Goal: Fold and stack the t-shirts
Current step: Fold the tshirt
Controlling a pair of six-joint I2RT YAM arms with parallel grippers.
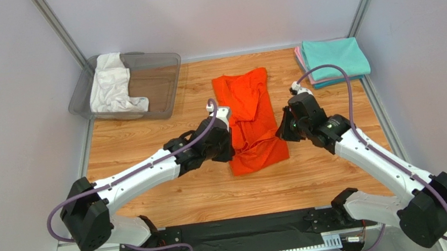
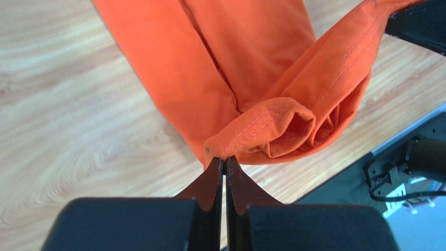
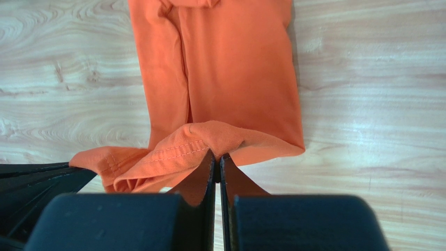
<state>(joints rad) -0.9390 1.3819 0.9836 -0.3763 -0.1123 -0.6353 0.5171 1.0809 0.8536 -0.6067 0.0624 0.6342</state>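
Note:
The bright orange t-shirt (image 1: 250,118) lies as a long narrow strip in the middle of the wooden table. My left gripper (image 1: 229,143) is shut on the hem at the shirt's near left corner (image 2: 246,130) and holds it raised off the wood. My right gripper (image 1: 282,131) is shut on the hem at the near right corner (image 3: 209,138), also raised. The hem sags between the two. A white t-shirt (image 1: 111,86) lies crumpled in the bin. A folded teal t-shirt (image 1: 334,58) lies on a pink one (image 1: 298,56) at the far right.
The clear grey plastic bin (image 1: 160,82) stands at the far left of the table. Grey walls close in the table on three sides. The black rail with the arm bases (image 1: 235,233) runs along the near edge.

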